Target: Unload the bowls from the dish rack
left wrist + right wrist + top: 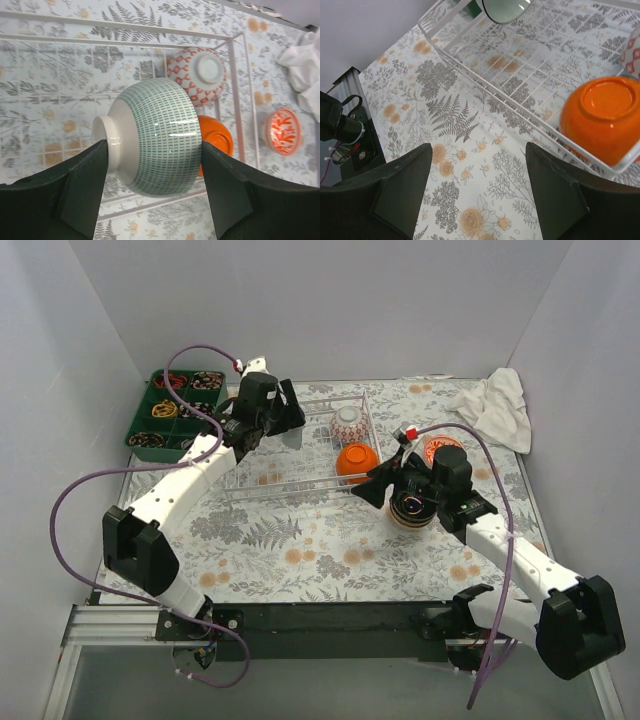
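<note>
- Top view: the left claw (285,418) hangs over the left part of the white wire dish rack (300,475). What it grips is hard to make out from here. To its right, inside the rack, sit a red-patterned bowl (348,423) and an orange bowl (357,462). The right claw (378,485) is just outside the rack's right end, beside the orange bowl. A stack of bowls (410,512) stands on the floral tabletop (300,550) under its wrist, and a red-lined bowl (443,448) lies just behind it.
- Left wrist view: the left claw is closed on a green-dashed bowl (155,145), which is tipped on its side. One finger presses at the foot and the other at the rim. The bowl is raised above the rack floor. The red-patterned and orange bowls lie upside down beyond it.
- Right wrist view: the right claw's fingers (400,195) are spread wide with nothing between them, above bare tabletop. The upturned orange bowl sits ahead and to the right, in the rack's near corner.
</note>
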